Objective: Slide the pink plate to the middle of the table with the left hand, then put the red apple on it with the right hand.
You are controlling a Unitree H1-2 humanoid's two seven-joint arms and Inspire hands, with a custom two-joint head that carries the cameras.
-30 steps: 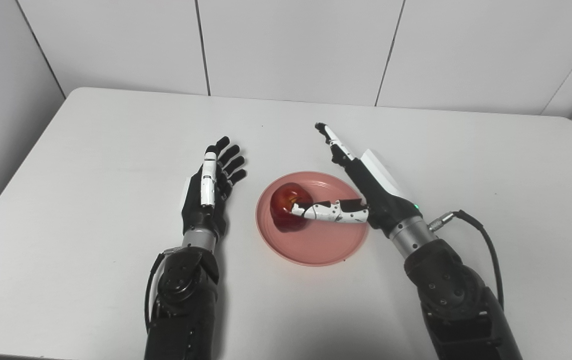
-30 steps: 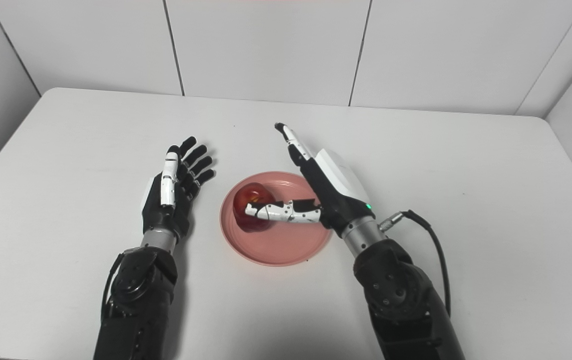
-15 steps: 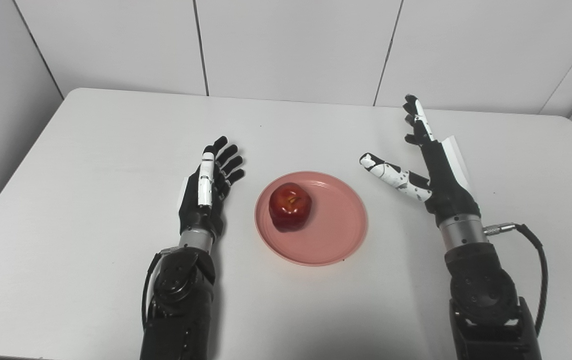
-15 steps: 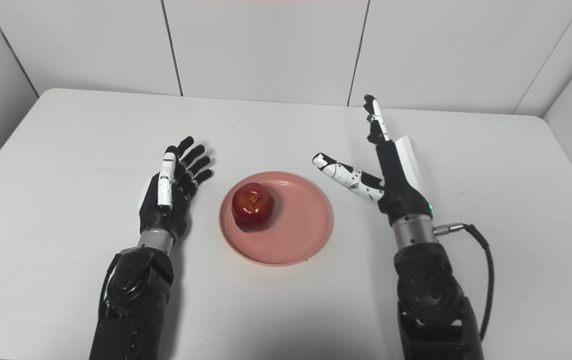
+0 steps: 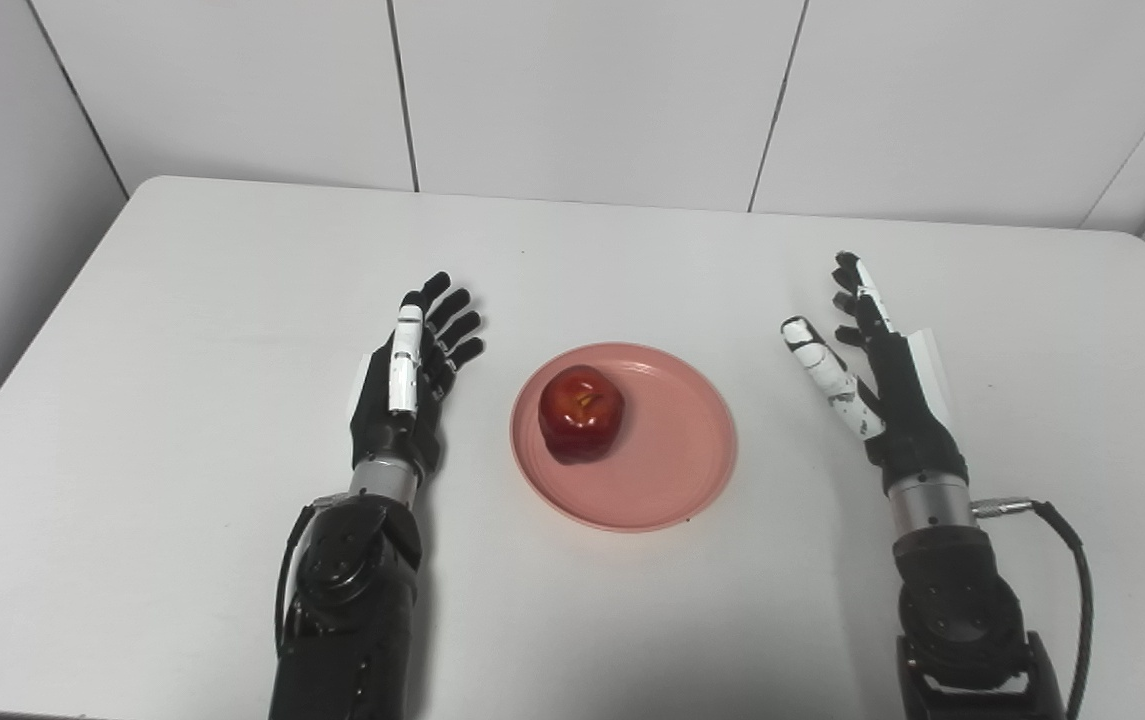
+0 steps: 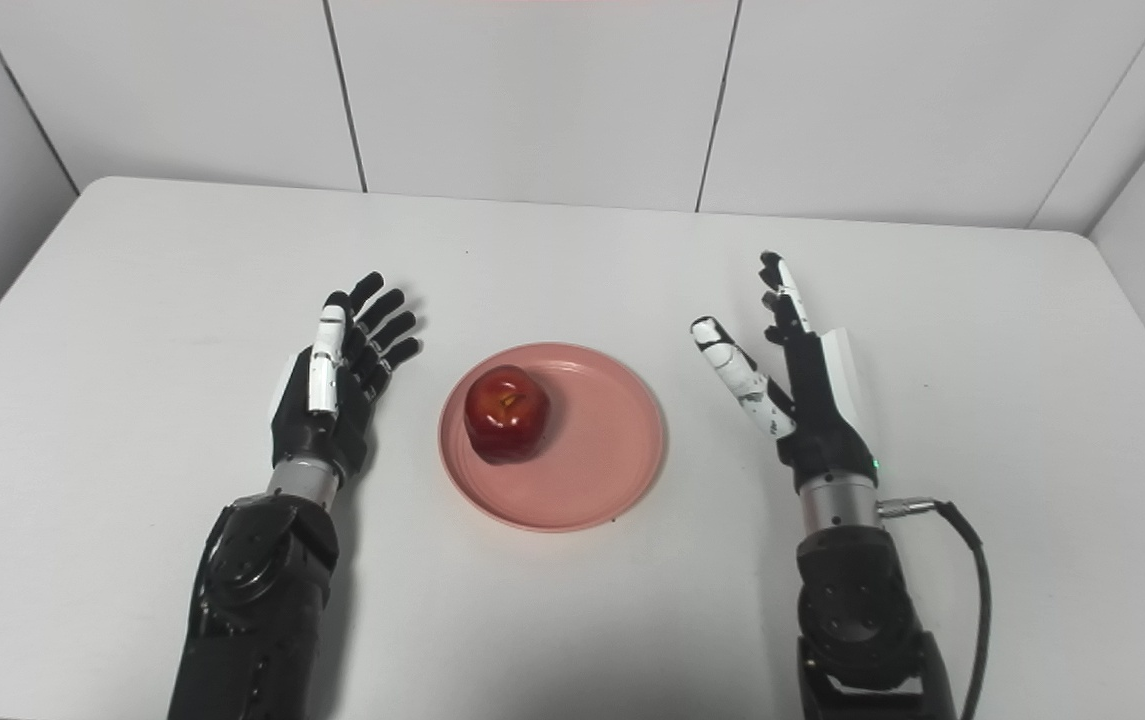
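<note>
The right hand (image 5: 882, 385) has pulled back from the plate and come down toward the robot's own side since a moment ago; it now sits well off to the right of the plate, fingers spread apart, holding nothing; the left hand (image 5: 412, 375) has hardly moved.

The white table (image 5: 182, 300) is the biggest thing here; its far edge runs along the white wall (image 5: 582, 90), and its two far corners are rounded; there is a lot of bare top behind the plate and out to both sides.

The pink plate (image 5: 672, 470) lies flat near the middle of the table, between the two hands, touching neither; a strip of bare table shows on each side of it, wider on the right.

The left hand lies just beside the plate's left rim, fingers stretched out and apart, holding nothing.

The red apple (image 5: 581, 412) sits on the plate, on its left half, close to the left rim, stem dip facing up.
</note>
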